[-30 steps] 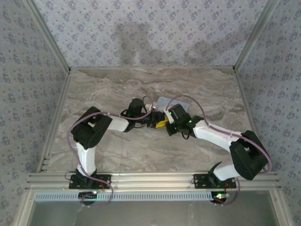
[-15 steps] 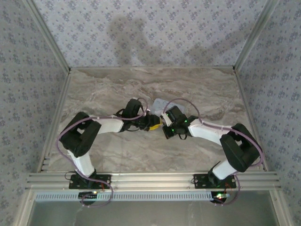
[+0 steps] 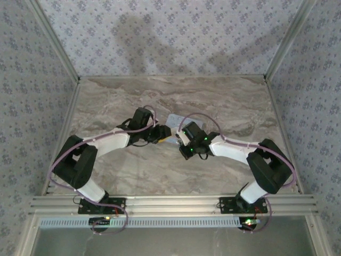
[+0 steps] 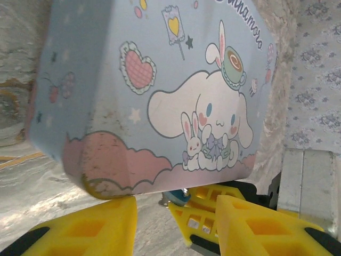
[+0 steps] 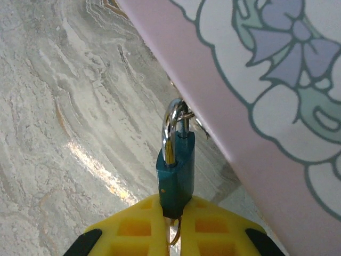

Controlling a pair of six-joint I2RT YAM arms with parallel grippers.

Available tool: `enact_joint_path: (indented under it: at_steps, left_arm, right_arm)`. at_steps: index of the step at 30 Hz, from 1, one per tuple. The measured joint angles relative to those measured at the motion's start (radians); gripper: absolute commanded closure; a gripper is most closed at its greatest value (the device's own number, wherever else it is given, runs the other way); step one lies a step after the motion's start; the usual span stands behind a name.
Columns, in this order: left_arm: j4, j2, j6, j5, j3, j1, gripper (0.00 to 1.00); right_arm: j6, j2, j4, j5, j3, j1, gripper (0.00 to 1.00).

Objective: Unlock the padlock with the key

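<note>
Both arms have swung leftward since a second ago, the left arm [image 3: 106, 143] folding its elbow down toward the near edge and the right arm [image 3: 234, 149] following. The box [image 3: 172, 118] has slid left over the desk [image 3: 106, 106] with them. Nearest in the right wrist view, the right pincer [image 5: 175, 209] is clenched on the lower end of the padlock [image 5: 176, 170]. A thin sliver in the slit between its fingers, just under the lock body, may be the key [image 5: 173, 233], though I cannot tell for sure. Just beyond the fingertips the shackle [image 5: 171, 125] looks seated in the body and hooked through the hasp at the box's pink lower edge, so the lock reads as not yet open. The left pincer [image 4: 176, 213] is released, its fingers apart with nothing gripped. Its tips sit just short of the box's near edge, and the padlock hangs just ahead of them. Since the box travels with the lock, it seems unbraced, so the left pincer likely needs to steady it before any turn can bite.
</note>
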Motion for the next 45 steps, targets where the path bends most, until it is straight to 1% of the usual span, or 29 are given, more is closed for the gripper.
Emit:
enact_joint_path:
  at_steps: [3,7,10,15,18,25,26,28,33,35,37,40,43,45]
  left_arm:
    - [-0.008,-0.006,0.005,-0.009,0.0,0.002,0.57]
    - [0.006,-0.008,0.003,-0.01,-0.012,0.0,0.57]
    - [0.036,-0.013,-0.007,-0.01,-0.04,-0.016,0.55]
    - [0.104,-0.012,-0.062,-0.014,-0.09,-0.093,0.55]
    - [0.114,-0.006,-0.091,-0.042,-0.099,-0.131,0.55]
    - [0.148,0.039,-0.145,-0.081,-0.101,-0.17,0.6]
    - [0.151,0.045,-0.152,-0.087,-0.101,-0.176,0.62]
    - [0.16,0.057,-0.167,-0.096,-0.101,-0.184,0.73]
    - [0.197,0.086,-0.193,-0.095,-0.101,-0.187,0.92]
    - [0.219,0.095,-0.196,-0.097,-0.101,-0.187,0.96]
    - [0.238,0.102,-0.197,-0.099,-0.101,-0.187,1.0]
    - [0.256,0.111,-0.195,-0.103,-0.101,-0.188,1.0]
    - [0.289,0.124,-0.196,-0.108,-0.101,-0.188,1.0]
    - [0.3,0.129,-0.196,-0.11,-0.101,-0.188,1.0]
  right_arm:
    - [-0.002,-0.012,-0.007,0.001,-0.002,0.0,0.97]
    - [-0.001,-0.04,-0.021,0.005,-0.01,0.004,0.96]
    - [-0.004,-0.053,-0.033,0.018,-0.01,0.022,0.99]
    - [-0.015,-0.055,-0.033,0.047,-0.01,0.074,1.0]
    - [-0.014,-0.056,-0.025,0.075,-0.01,0.095,1.0]
    - [-0.007,-0.053,-0.002,0.171,-0.011,0.142,1.0]
    - [-0.006,-0.052,0.007,0.18,-0.013,0.149,1.0]
    - [0.001,-0.052,0.027,0.202,-0.017,0.163,1.0]
    - [0.016,-0.052,0.066,0.227,-0.042,0.174,0.98]
    - [0.017,-0.053,0.08,0.241,-0.051,0.174,0.96]
    - [0.019,-0.056,0.091,0.256,-0.06,0.175,0.88]
    - [0.022,-0.064,0.095,0.26,-0.068,0.175,0.73]
    - [0.02,-0.094,0.096,0.232,-0.074,0.18,0.65]
    - [0.025,-0.122,0.097,0.216,-0.085,0.178,0.63]
